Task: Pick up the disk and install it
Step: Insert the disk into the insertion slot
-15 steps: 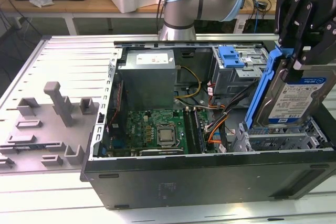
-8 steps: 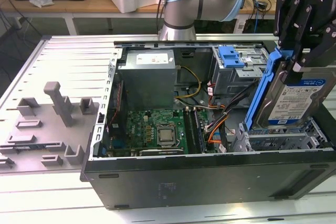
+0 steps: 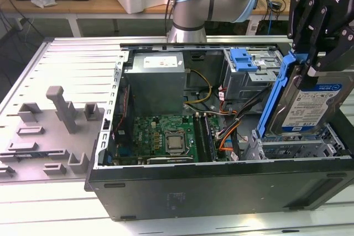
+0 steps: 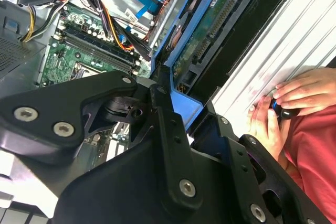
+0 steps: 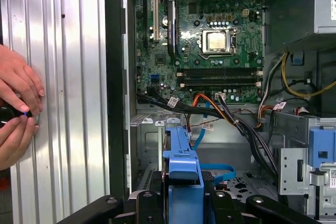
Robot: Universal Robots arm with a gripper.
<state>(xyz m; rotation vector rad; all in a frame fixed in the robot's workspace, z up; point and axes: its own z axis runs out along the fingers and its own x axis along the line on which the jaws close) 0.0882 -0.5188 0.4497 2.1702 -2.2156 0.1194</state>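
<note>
Now the black gripper (image 3: 308, 62) is clamped on the silver-metal, blue-framed rectangular disk (image 3: 318, 106), holding it tilted on edge above the open black computer case (image 3: 221, 183).

Flat rectangular silver-metal hard drive (image 3: 316, 106) with white-and-blue label and blue plastic frame along its edges, gripped at its upper end by the black tool (image 3: 308, 62), tilted steeply, label outward, over the exterior view's right end of the open black computer case (image 3: 221, 186).
</note>
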